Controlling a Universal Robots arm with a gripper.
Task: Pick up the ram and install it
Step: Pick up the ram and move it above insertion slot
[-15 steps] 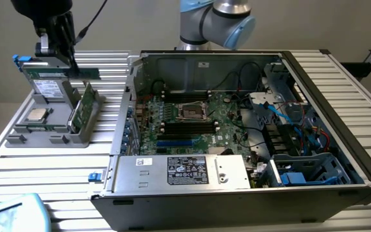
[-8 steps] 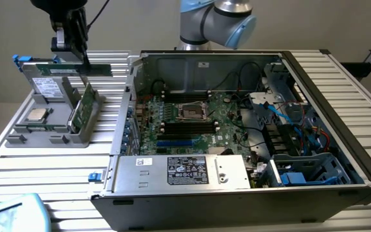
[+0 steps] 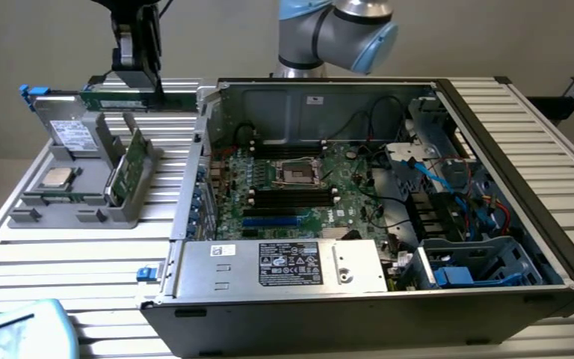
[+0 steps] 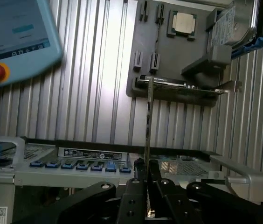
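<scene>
Gripping ram (image 3: 107, 99) above slatted table (image 3: 68, 254)

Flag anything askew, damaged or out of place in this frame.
Nothing stands out. The gripper grips the ram squarely, clear of the grey holder; the open computer case looks orderly.

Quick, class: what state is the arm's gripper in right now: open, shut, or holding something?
Gripper: shut on the ram, which the wrist view sees edge-on.
</scene>
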